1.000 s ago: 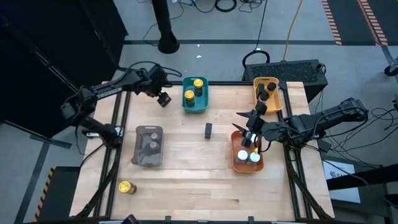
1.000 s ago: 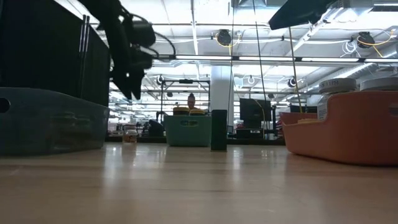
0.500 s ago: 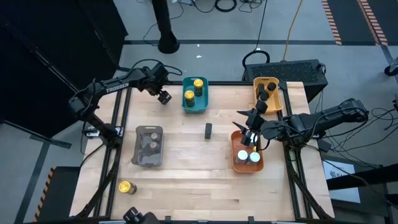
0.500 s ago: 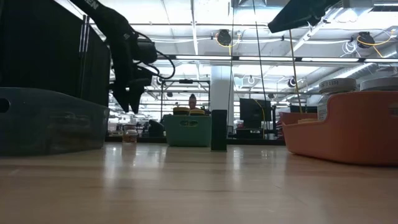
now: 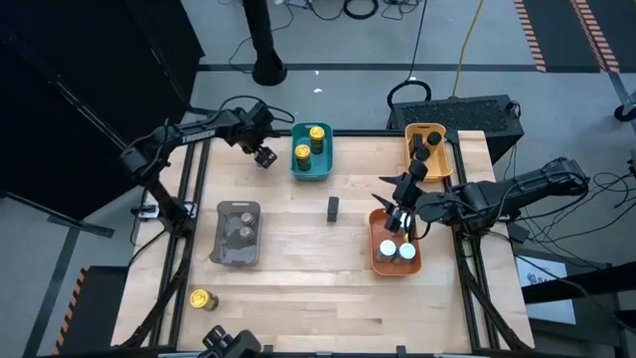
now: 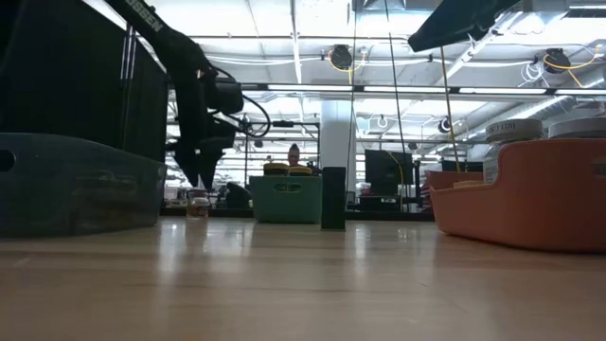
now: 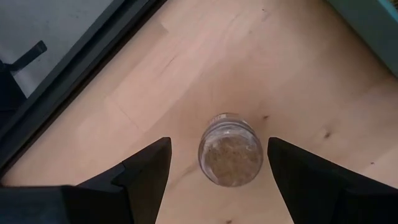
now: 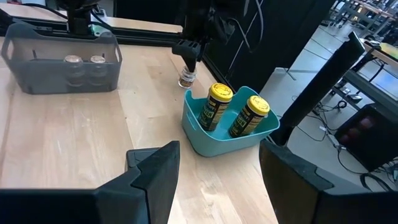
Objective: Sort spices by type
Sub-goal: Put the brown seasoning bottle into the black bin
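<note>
My left gripper [image 7: 219, 144] is open and hangs above a small clear jar with a grey-brown top [image 7: 230, 149], one finger on either side of it and clear of it. That jar [image 6: 197, 204] stands on the wood at the table's far left, beside the teal tray [image 5: 311, 169]. My left gripper [image 6: 201, 175] is just over it. My right gripper [image 5: 400, 212] is open and waits above the orange tray [image 5: 379, 261], which holds white-topped jars [image 5: 396, 251]. A slim black box [image 5: 333, 208] stands at mid-table. One yellow-topped jar [image 5: 203, 299] stands near the near-left corner.
The teal tray holds two yellow-topped jars [image 8: 231, 112]. The grey tray [image 5: 238, 253] holds two grey-brown-topped jars [image 5: 239, 226]. The yellow tray [image 5: 442, 162] at the far right holds black jars [image 5: 425, 146]. Bare wood lies along the near edge and between the trays.
My left gripper has come down from well above the table until its fingers hang just over the small jar beside the teal tray, shifting slightly toward that tray. The jar has stayed where it was.
</note>
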You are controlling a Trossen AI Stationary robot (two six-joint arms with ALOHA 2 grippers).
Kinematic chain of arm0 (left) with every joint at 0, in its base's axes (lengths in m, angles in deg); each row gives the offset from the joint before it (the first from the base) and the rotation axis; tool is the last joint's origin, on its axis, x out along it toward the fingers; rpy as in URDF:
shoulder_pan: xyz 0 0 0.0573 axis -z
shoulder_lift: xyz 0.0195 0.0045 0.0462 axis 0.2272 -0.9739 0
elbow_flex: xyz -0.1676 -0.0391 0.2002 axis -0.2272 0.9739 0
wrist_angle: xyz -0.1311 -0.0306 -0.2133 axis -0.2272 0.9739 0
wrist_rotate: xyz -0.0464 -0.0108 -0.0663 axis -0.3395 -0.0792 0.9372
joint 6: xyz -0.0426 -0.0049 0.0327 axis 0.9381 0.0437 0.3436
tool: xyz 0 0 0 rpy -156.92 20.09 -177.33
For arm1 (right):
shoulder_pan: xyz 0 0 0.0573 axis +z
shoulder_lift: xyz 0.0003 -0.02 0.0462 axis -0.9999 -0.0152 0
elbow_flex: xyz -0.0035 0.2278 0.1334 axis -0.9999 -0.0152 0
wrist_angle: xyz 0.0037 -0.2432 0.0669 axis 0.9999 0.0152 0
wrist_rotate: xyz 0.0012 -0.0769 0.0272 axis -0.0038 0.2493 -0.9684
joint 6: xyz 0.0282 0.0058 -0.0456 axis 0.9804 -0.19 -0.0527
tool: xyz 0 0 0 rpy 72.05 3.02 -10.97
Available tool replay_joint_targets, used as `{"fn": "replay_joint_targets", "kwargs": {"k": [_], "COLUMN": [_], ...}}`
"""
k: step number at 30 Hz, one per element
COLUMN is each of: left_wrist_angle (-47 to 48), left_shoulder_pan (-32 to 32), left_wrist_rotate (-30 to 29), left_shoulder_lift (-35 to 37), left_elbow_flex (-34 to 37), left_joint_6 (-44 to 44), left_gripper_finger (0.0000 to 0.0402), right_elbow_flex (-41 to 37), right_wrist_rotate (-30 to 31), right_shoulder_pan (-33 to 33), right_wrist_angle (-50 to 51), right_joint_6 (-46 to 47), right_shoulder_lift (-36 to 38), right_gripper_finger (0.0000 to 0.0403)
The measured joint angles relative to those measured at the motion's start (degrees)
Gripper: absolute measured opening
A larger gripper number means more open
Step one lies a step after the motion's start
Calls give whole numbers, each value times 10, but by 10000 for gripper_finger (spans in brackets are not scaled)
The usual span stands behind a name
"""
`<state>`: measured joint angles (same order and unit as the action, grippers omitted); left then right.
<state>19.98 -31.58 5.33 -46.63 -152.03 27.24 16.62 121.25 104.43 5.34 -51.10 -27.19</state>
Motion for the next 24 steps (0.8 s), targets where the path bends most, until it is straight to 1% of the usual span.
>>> {"fn": "replay_joint_targets", "kwargs": {"k": [16,24], "left_wrist_angle": [-10,-9], "left_shoulder_pan": [-3,-2], "left_wrist_rotate": [-1,-2], "left_shoulder_lift": [-54,-59], "left_elbow_flex": [0,0], "left_joint_6": [2,5], "left_gripper_finger": [274,274], "right_elbow_flex": [0,0], "right_wrist_rotate": [0,0], "right_shoulder_pan": [0,0], "right_wrist_angle": [7,18], "right_joint_6": [0,11], "right_shoulder_lift": [0,0], "right_gripper_finger": [203,203]}}
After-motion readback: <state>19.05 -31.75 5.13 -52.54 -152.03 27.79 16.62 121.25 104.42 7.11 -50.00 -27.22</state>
